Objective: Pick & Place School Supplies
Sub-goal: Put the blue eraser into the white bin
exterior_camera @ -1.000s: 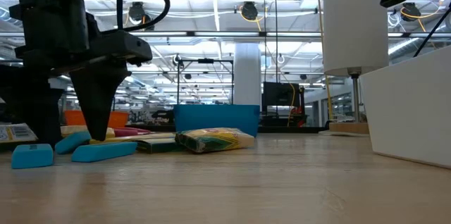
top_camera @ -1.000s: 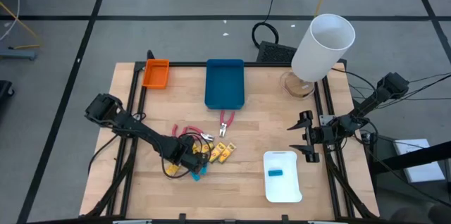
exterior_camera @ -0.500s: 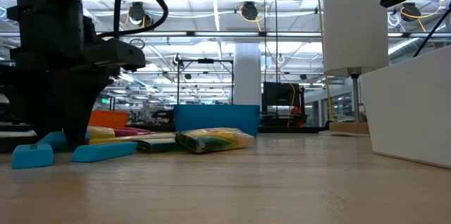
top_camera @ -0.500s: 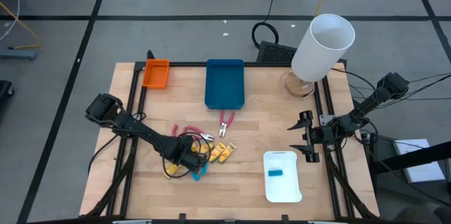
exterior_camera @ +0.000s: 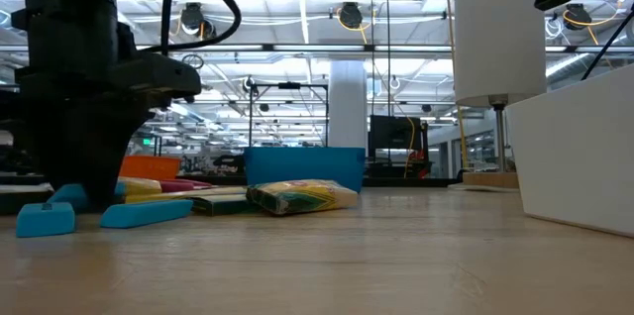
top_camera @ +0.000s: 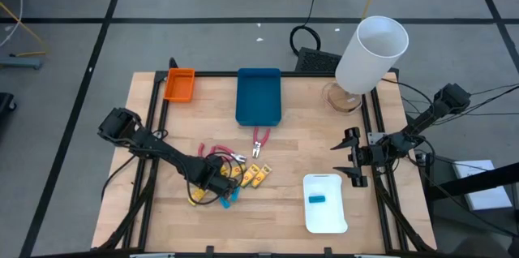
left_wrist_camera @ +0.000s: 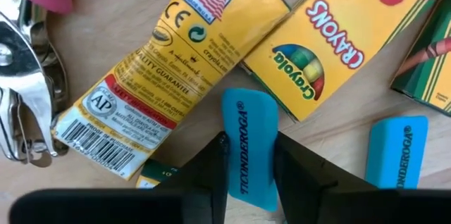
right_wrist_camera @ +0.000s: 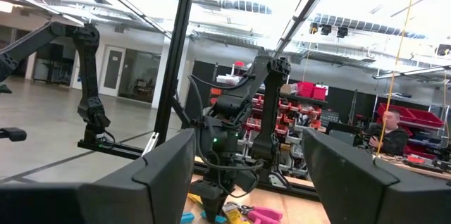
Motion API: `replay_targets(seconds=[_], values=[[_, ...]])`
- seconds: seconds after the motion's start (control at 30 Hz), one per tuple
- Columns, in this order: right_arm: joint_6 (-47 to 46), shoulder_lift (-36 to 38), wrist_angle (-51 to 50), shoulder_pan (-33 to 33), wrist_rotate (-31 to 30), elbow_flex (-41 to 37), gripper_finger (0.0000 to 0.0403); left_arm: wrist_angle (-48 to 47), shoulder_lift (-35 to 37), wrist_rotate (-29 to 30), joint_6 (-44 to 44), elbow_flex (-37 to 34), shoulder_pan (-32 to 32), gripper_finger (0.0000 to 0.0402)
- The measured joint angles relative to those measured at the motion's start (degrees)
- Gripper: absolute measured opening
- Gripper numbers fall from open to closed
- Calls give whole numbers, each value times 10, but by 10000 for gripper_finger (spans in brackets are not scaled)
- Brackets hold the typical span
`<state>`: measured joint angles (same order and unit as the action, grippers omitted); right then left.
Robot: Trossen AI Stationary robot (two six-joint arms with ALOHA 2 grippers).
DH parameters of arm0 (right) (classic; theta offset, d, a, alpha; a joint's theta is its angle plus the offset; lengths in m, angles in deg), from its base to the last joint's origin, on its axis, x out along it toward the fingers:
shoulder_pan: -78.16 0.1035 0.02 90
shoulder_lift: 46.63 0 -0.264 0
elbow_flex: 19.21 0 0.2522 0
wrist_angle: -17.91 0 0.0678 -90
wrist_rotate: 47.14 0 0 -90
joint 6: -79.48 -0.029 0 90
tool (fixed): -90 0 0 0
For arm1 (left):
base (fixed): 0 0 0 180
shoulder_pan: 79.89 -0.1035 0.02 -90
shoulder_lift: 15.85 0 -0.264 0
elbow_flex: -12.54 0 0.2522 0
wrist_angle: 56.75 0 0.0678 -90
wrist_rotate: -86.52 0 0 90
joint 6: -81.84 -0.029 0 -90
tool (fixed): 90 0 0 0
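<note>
Wooden boards make up the table (top_camera: pixel 308 148) we work at, with an orange tray (top_camera: pixel 179 84) and a blue tray (top_camera: pixel 259 96) along its far edge and a white tray (top_camera: pixel 326 213) near its front right, one light-blue eraser (top_camera: pixel 316 199) lying crosswise inside it.

Our left gripper (left_wrist_camera: pixel 249 155) is down in the pile of supplies at the table's front left. Its two dark fingers (left_wrist_camera: pixel 211 171) are clamped on the long sides of a blue eraser (left_wrist_camera: pixel 248 146). In the left wrist view we see that this eraser is an oblong block with rounded corners and dark "TICONDEROGA" lettering along its length; its long axis runs straight out from the gripper, between the fingers, and it lies flat on the wood.

Just beyond its far end lie two yellow crayon packs (left_wrist_camera: pixel 151 86), set at an angle to it. A second blue eraser (left_wrist_camera: pixel 394 153) lies just beside it, apart from it. Red-handled pliers (top_camera: pixel 260 139) lie near the blue tray.

Our right gripper (top_camera: pixel 351 157) waits at the table's right edge, jaws spread wide, holding nothing.
</note>
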<state>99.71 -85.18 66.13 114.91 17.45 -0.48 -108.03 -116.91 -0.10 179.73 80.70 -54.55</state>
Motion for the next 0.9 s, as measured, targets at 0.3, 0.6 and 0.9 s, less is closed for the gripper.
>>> replay_targets(seconds=[0.3,0.6,0.9], values=[[0,0,0,0,0,0,251,-2,16,-3,-16,0,0,66],[0,0,0,0,0,0,251,-3,56,21,-56,-2,0,37],[0,0,-1,0,-1,0,251,1,92,78,-101,-1,0,39]])
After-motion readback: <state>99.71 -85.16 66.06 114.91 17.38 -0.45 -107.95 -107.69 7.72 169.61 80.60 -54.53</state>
